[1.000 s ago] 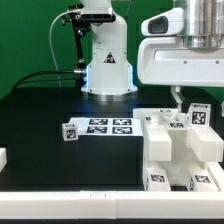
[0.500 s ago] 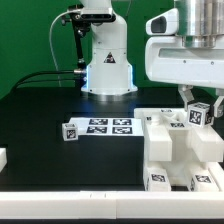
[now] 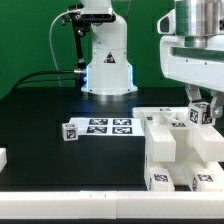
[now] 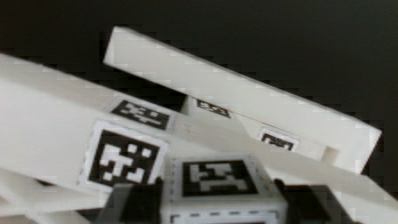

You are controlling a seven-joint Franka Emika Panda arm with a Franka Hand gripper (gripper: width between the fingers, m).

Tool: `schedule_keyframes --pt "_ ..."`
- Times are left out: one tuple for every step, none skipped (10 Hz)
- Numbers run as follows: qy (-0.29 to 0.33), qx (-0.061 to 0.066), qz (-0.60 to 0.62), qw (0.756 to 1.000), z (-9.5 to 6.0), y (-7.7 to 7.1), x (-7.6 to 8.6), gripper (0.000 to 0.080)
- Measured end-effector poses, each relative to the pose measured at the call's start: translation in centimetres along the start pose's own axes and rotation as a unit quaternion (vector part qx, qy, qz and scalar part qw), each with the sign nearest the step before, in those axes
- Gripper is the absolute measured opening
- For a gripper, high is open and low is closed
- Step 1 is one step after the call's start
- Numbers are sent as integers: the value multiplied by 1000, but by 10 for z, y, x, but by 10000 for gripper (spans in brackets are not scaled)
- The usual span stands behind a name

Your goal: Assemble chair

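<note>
Two views are examined in turn.

Exterior view: the chair [image 3: 178, 150] stands partly built at the exterior view's right on the black table [image 3: 40, 130], a chunky stack of matte white blocks and bars with square tags on their faces. The gripper [image 3: 200, 104] hangs over its far right corner, and a small tagged block [image 3: 201, 113] sits at the fingers' ends. The fingers appear to pinch this block, but the arm's white housing covers their upper part, so the hold is a judgement. The marker board [image 3: 108, 127] lies flat near the middle of the table, with a small tagged cube [image 3: 70, 131] just beside it. Another white piece [image 3: 3, 158] is cut off at the exterior view's left edge.

Handling, as judged: the parts look rigid, light and smooth, likely to slip under a loose hold. Flat opposing faces offer the safest purchase; tagged faces should stay uncovered.

Wrist view: dark fingers [image 4: 128, 205] flank a tagged block [image 4: 215, 182], seemingly closed on its sides. Beyond lie white slabs of the chair [image 4: 214, 75] bearing further tags. The picture is blurred and tilted; which slab is which cannot be told, nor whether the block touches the structure below.
</note>
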State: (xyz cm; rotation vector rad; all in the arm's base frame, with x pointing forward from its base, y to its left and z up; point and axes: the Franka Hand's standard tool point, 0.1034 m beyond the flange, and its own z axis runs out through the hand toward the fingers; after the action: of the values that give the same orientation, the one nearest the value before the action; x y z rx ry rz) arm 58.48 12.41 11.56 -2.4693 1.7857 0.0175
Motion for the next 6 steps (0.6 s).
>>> schedule_keyframes --pt "0 0 -4 1000 0 0 0 284" --pt "0 0 -14 1000 0 0 0 392" --pt "0 0 -35 999 0 0 1 543" --pt "-1 1 -68 998 -1 0 6 617" --pt "1 3 -112 994 -2 0 10 639" --pt "9 3 -219 976 -3 -1 13 639"
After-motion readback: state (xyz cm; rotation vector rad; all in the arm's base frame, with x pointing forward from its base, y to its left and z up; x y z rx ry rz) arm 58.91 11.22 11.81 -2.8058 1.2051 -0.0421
